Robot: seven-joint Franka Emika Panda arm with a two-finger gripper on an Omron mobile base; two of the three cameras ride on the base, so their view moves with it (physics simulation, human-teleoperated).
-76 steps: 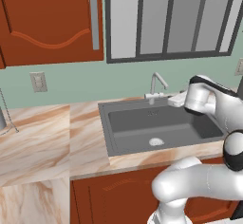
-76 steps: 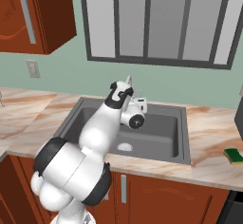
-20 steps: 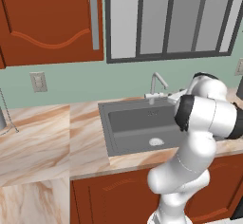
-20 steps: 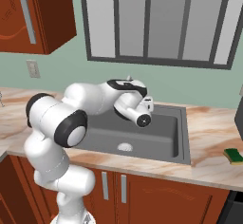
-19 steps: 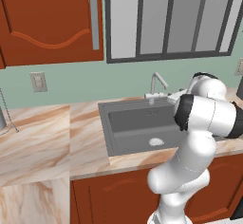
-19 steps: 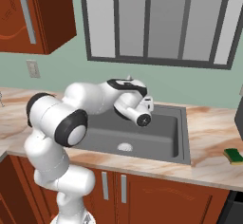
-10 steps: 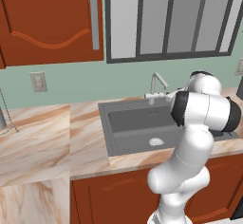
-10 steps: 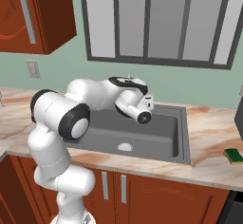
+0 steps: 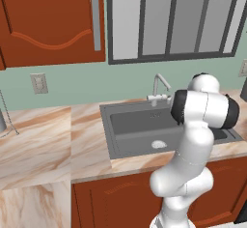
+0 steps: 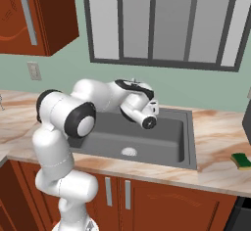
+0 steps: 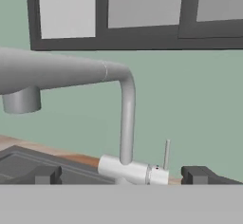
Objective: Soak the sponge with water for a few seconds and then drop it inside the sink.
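In the hand view the tap fills the middle, with the gripper spread wide and empty at the bottom. In the right base view the sink sits centre; the sponge lies far right on the counter, likely light and squashy, best pinched across its short sides.

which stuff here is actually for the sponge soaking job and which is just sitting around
For the job:
sponge, on the counter right of the basin
sink
faucet, no water running
pincer, open, pointed at the faucet base

Just there:
wall outlet
upper cabinet
window
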